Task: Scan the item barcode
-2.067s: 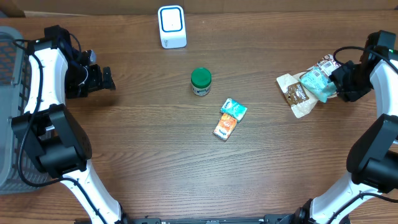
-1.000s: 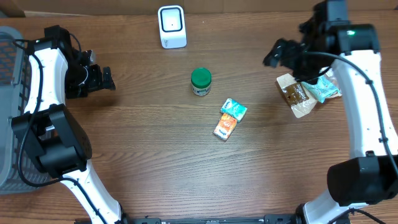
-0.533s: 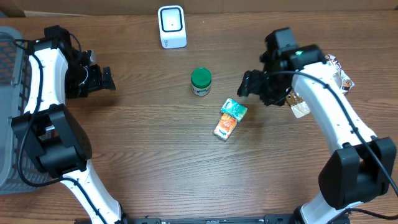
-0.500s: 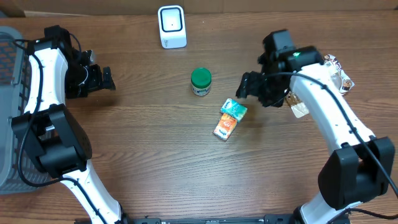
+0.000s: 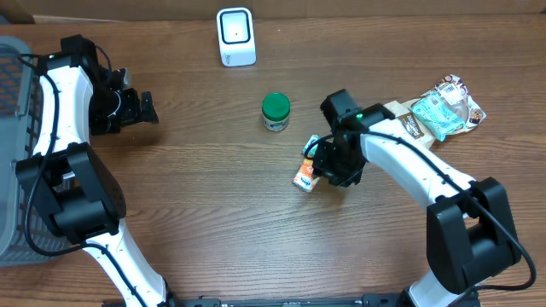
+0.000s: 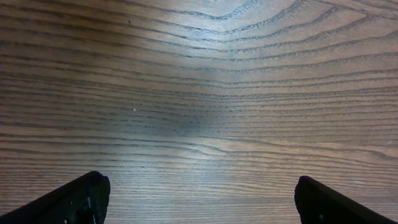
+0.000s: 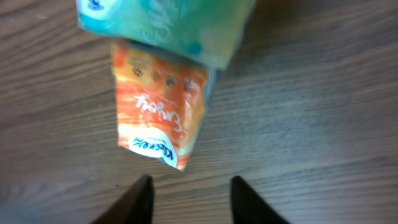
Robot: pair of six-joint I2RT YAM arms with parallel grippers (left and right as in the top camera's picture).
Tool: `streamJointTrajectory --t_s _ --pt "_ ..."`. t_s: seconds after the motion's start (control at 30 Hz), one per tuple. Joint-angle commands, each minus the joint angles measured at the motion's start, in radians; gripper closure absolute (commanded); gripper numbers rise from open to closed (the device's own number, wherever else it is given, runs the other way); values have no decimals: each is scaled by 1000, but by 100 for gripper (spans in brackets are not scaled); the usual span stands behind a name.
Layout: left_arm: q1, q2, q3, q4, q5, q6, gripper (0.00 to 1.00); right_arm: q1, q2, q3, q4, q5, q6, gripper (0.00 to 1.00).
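a: we find the right gripper (image 5: 328, 166) low over the table, below and to the right of the green-lidded jar (image 5: 275, 112), at the orange packet (image 5: 307, 175). the step in hand, in our judgement, is the reach for an item to scan; nothing is lifted yet.

b: finger state?

a: in the wrist view the right fingers (image 7: 142, 198) stand partly spread over bare wood, gripping nothing. the orange packet lies flat just ahead of them, with the teal packet (image 7: 168, 22) overlapping its far end. the left gripper (image 5: 141, 109), well left of the jar, is spread wide and empty.

b: next move?

a: we judge the fingers must go forward to straddle the orange packet alone, pinch and lift it. its barcode then has to face the white scanner (image 5: 236, 36) beyond the jar.
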Motion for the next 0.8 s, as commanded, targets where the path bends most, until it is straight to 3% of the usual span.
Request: streamJointTrajectory --t_s 0.0,0.27,0.53,0.77 --pt "-1 -13 10 0 0 2 0 30 -1 -29 29 7 102 74" --pt "-1 -13 10 0 1 2 0 93 0 -103 166 10 221 75" --pt "-1 -13 10 0 0 2 0 109 0 -114 209 2 229 75" --pt "-1 -13 10 0 0 2 0 171 0 -114 291 2 214 65"
